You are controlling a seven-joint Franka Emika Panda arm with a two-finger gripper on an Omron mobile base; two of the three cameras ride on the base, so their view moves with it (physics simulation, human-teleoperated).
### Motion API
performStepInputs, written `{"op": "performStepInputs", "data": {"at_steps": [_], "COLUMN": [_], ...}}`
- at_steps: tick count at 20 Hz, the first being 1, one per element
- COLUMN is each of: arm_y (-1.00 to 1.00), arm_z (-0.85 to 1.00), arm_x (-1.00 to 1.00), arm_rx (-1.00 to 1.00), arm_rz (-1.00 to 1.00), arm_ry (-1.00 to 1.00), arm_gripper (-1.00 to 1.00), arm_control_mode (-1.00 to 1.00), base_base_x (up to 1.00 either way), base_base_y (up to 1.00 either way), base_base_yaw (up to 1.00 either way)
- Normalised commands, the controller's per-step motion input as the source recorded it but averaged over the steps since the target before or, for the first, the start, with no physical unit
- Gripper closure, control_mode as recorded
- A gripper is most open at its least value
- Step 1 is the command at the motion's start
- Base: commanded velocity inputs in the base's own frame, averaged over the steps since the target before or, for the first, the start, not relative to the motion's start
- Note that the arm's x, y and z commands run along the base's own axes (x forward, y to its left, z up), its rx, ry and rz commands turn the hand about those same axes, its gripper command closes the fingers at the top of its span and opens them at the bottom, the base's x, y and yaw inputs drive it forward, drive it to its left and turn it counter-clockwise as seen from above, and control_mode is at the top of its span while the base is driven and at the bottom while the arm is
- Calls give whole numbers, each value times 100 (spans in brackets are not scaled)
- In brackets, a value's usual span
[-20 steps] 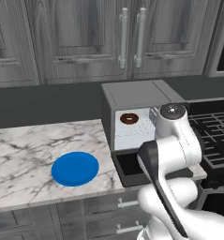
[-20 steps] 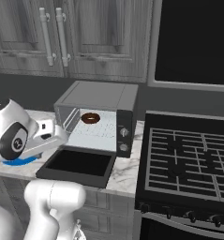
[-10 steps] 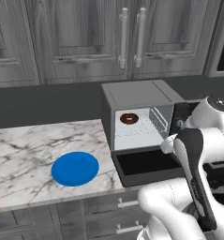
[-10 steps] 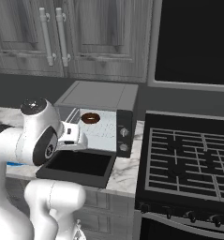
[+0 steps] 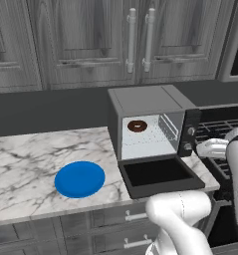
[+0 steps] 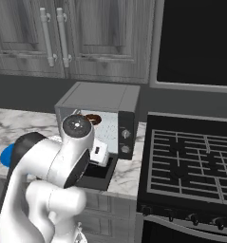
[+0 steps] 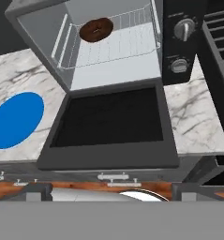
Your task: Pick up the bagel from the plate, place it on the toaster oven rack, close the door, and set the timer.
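The dark brown bagel (image 5: 137,126) (image 7: 96,29) lies at the back left of the toaster oven rack (image 7: 118,49) inside the light grey oven. The door (image 5: 158,174) (image 7: 111,123) hangs open, flat and level over the counter's front edge. Left of the oven, the blue plate (image 5: 79,179) (image 7: 15,119) rests bare on the marble counter. My gripper (image 7: 111,192) hovers in front of and above the open door, right of it in the left base view, well apart from the bagel. Its fingertips (image 7: 38,192) stand wide apart with nothing between them.
Two round knobs (image 7: 184,29) (image 7: 179,65) sit on the oven's black right panel. A black gas stove (image 6: 191,161) adjoins the counter on the right. Tall grey wood cabinet doors (image 5: 138,40) hang above. My white arm (image 6: 53,161) rises near the oven's front.
My arm has swung out from in front of the oven toward the stove side, and the hand has drawn back. The bagel stays on the rack and the door stays down.
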Motion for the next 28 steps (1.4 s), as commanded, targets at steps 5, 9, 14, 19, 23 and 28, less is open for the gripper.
{"op": "performStepInputs", "data": {"at_steps": [5, 9, 14, 19, 23, 28], "arm_y": [-35, -14, -14, -22, -21, -11], "arm_z": [-56, -44, -24, -13, 0, -7], "arm_x": [-42, -33, -2, 0, 3, 0], "arm_rx": [24, 12, 20, 33, 28, 19], "arm_rz": [-17, -14, -10, -8, 0, 0], "arm_ry": [-13, -12, -2, 3, 19, 18], "arm_gripper": [-100, -100, -100, -100, -100, -100], "arm_control_mode": [-100, -100, -100, -100, -100, -100], "base_base_x": [0, 0, 0, 0, 0, 0], "base_base_y": [0, 0, 0, 0, 0, 0], "base_base_yaw": [0, 0, 0, 0, 0, 0]}}
